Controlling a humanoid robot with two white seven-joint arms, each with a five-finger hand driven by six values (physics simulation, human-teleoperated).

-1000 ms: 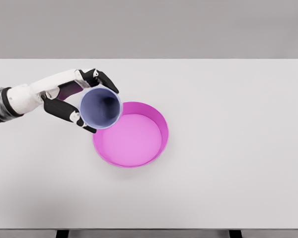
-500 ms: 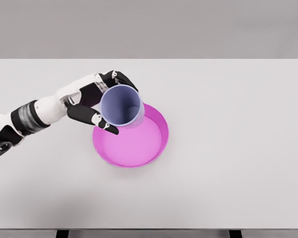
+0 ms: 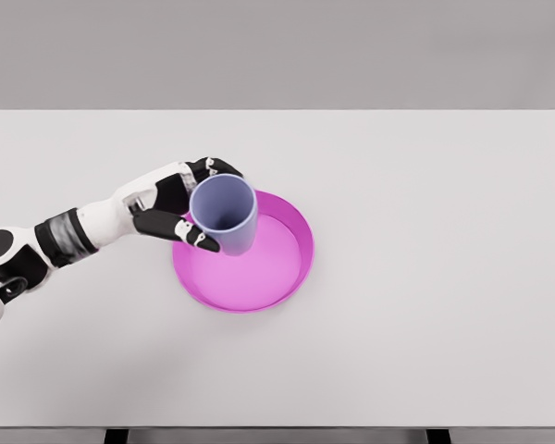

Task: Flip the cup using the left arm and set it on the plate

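A pale blue cup point(image 3: 226, 215) stands mouth up over the left part of the round magenta plate point(image 3: 259, 268), its base low inside the plate's rim. My left hand point(image 3: 187, 205) is shut on the cup from its left side, black fingers wrapped around the wall. The white left arm runs in from the lower left edge. I cannot tell whether the cup's base touches the plate floor. The right arm is out of view.
The plate lies near the middle of a wide white table point(image 3: 444, 277). The table's front edge runs along the bottom of the view, with dark legs showing below it.
My left hand carried the cup right and down, from beside the plate's left rim to inside it. The cup turned from mouth-toward-camera to nearly upright.
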